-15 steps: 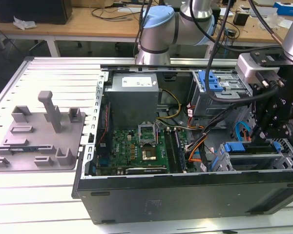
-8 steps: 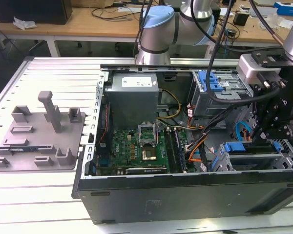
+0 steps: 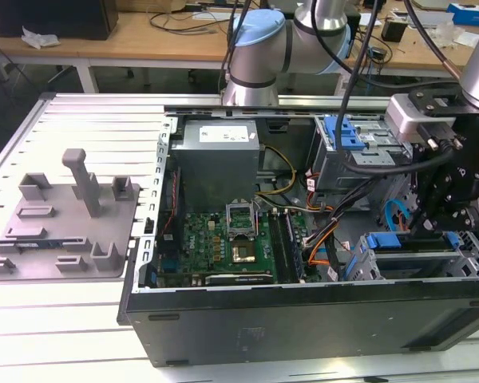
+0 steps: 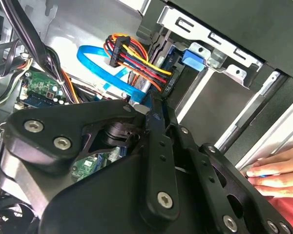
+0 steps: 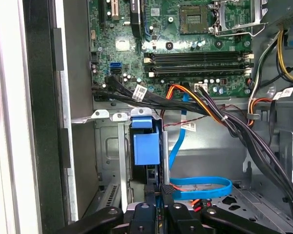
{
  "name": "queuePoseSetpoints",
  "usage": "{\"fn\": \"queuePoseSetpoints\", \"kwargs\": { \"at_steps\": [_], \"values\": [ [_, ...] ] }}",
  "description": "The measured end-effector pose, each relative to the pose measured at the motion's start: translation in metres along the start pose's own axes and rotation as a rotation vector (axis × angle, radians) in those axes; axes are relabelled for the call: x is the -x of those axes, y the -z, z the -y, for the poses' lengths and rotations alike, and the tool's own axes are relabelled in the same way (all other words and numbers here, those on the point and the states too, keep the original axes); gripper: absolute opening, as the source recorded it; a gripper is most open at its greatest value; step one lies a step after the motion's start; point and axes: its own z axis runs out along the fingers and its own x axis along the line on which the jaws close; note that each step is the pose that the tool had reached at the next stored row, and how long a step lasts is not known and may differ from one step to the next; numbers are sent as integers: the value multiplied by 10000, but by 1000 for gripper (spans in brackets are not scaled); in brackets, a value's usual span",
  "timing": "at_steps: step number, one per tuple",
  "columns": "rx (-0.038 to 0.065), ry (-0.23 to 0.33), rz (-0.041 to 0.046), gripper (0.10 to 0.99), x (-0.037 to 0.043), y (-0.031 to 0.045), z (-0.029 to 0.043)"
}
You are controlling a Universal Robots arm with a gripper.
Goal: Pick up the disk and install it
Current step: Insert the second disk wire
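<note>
The disk (image 5: 146,146) stands on edge in the lower drive bay (image 5: 110,161) of the open computer case, its blue carrier frame facing the first wrist view. My gripper (image 5: 159,191) is right at its outer end, fingers drawn together on a thin blue edge of the carrier. That blue edge (image 4: 153,105) sits at the fingertips in the second wrist view. In the exterior view the gripper (image 3: 421,227) hangs over the blue-framed disk (image 3: 407,242) at the case's front, on the exterior view's right.
Black, orange and blue cables (image 5: 200,187) run close beside the bay. The motherboard (image 3: 223,239) and grey power supply (image 3: 215,155) fill the case's middle. A person's hand (image 4: 278,173) is beyond the case, over the white table top. A grey fixture plate (image 3: 64,231) lies outside the case.
</note>
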Motion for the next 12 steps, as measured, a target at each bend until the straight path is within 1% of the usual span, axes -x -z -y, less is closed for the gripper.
{"fn": "queuePoseSetpoints", "kwargs": {
  "at_steps": [6,9,10,11,12],
  "values": [
    [-1,0,-6,161,-1,-29,-28],
    [9,-5,13,173,-1,-46,-46],
    [3,-5,19,173,-1,-39,-46],
    [1,-3,6,231,-1,-17,-44],
    [0,-1,-25,231,2,25,-42]
  ]
}}
